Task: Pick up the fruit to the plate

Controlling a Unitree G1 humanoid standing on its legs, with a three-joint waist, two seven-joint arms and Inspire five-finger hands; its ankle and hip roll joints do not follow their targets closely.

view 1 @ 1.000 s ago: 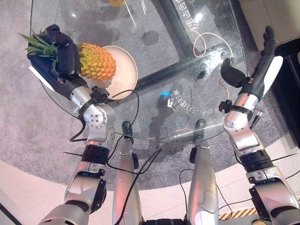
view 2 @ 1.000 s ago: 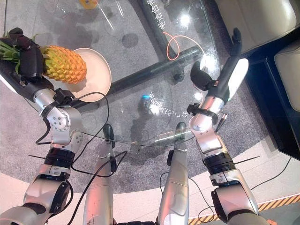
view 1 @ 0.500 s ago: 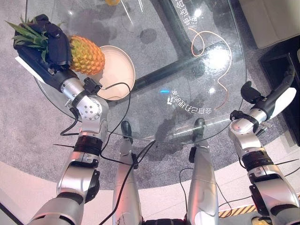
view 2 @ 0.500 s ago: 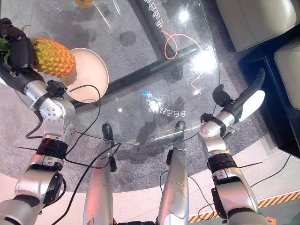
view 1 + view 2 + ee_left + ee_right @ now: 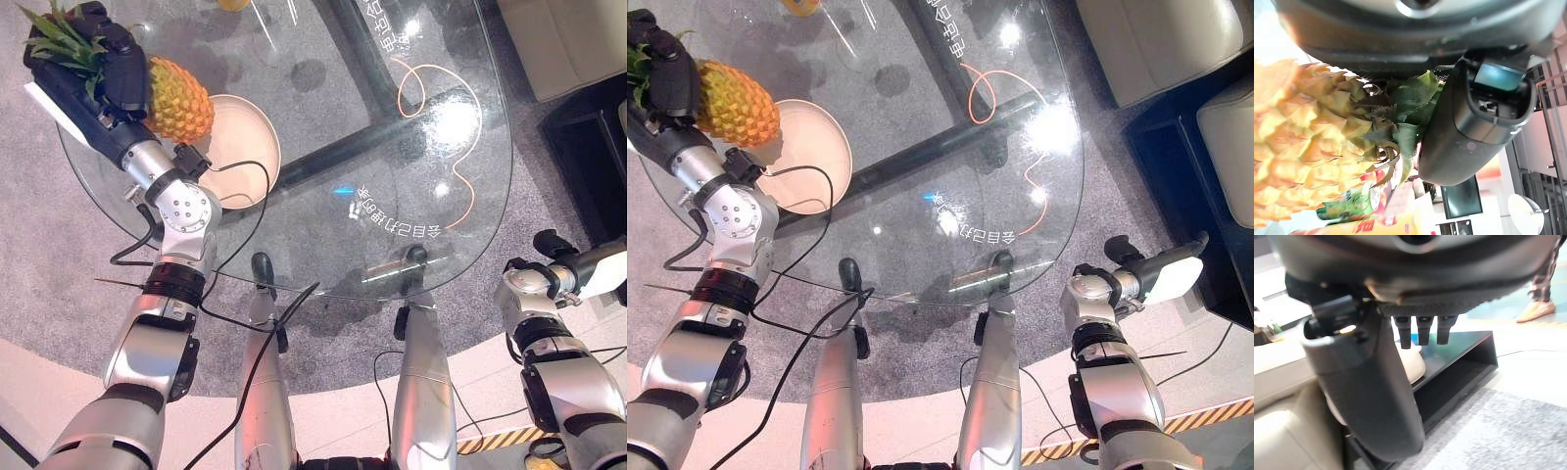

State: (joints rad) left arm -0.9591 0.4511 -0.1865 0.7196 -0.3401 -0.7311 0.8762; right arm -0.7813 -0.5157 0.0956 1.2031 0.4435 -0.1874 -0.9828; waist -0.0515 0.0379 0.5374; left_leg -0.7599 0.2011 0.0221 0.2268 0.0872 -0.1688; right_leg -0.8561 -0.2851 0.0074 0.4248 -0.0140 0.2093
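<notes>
At the upper left, the left hand grips the pineapple by its leafy end, half over the plate. Best to move it over the middle, then lower gently. At the lower right, the right hand hangs loose, holding nothing.

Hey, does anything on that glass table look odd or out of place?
A loose orange cord lies in loops across the glass table. Otherwise, the left hand grips the pineapple beside the plate.

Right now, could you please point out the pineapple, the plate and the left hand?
pineapple (image 5: 179,101), left eye view, its orange body.
plate (image 5: 247,147), left eye view, bare inside.
left hand (image 5: 125,80), left eye view, fingers round the crown.
</notes>
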